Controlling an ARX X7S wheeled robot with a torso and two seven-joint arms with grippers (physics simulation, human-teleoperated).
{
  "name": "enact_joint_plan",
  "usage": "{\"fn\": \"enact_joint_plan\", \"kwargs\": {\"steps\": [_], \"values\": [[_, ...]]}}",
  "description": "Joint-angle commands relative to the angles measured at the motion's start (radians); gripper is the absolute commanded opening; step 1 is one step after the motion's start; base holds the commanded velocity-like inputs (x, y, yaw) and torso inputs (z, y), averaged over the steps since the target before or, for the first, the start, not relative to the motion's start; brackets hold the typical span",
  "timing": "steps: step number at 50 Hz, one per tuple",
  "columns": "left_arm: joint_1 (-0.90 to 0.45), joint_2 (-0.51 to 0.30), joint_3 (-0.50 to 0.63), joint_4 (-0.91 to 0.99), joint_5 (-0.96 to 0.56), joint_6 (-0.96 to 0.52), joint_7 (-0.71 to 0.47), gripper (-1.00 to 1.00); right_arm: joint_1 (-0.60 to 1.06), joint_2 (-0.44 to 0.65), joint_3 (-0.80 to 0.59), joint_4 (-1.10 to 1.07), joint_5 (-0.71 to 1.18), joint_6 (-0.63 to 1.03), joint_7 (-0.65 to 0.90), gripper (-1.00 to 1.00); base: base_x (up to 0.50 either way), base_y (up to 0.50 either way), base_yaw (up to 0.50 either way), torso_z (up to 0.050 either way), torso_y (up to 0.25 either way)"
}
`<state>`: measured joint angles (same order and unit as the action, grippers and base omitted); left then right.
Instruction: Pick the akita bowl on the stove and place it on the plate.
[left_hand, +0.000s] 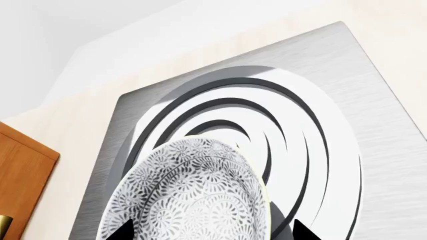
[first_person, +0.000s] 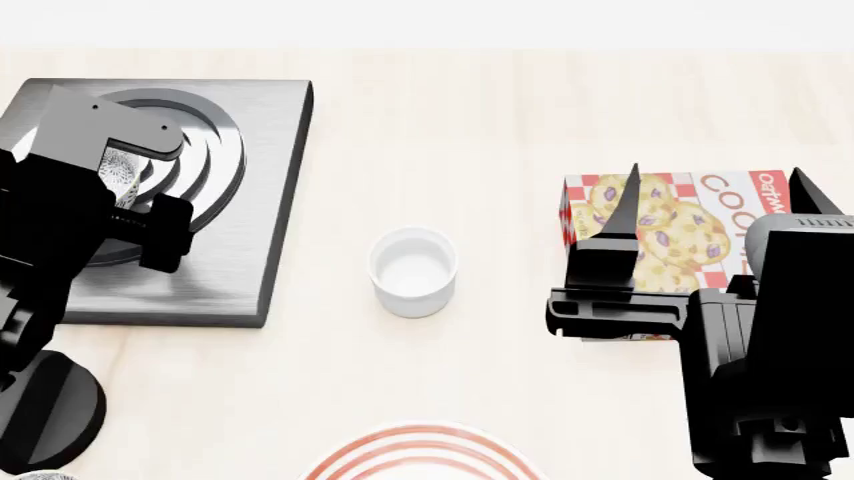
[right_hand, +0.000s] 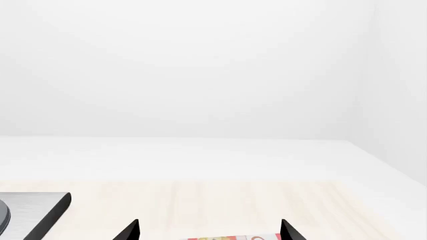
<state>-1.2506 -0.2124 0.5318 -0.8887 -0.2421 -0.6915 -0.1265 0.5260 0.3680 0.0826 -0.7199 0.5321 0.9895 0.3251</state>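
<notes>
The left gripper (left_hand: 210, 232) hangs over the speckled white floral akita bowl (left_hand: 193, 195) on the grey square stove (left_hand: 373, 85), jaws spread either side, ready to clamp. The right gripper (first_person: 707, 205) waits open. The red-ringed white plate (first_person: 420, 455) sits near the front table edge.

Left hand (left_hand: 210, 232): reaching forward, fingers spreading apart. Right hand (first_person: 711, 205): hovering level, fingers (first_person: 627, 215) pointing forward, gaping wide.
</notes>
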Motion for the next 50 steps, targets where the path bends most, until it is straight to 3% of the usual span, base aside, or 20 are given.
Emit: {"fn": "enact_joint_plan", "kwargs": {"steps": [1, 50], "values": [[0.002, -0.003, 0.004, 0.003, -0.002, -0.002, 0.004, 1.00, 0.000, 0.002, -0.001, 0.001, 0.004, -0.002, 0.004, 1.00, 0.00, 0.00, 0.00, 0.000, 0.000], [0.008, -0.008, 0.018, -0.036, 0.002, 0.016, 0.006, 1.00, -0.003, 0.015, -0.011, 0.011, 0.016, -0.019, 0.016, 1.00, 0.00, 0.00, 0.00, 0.000, 0.000]]}}
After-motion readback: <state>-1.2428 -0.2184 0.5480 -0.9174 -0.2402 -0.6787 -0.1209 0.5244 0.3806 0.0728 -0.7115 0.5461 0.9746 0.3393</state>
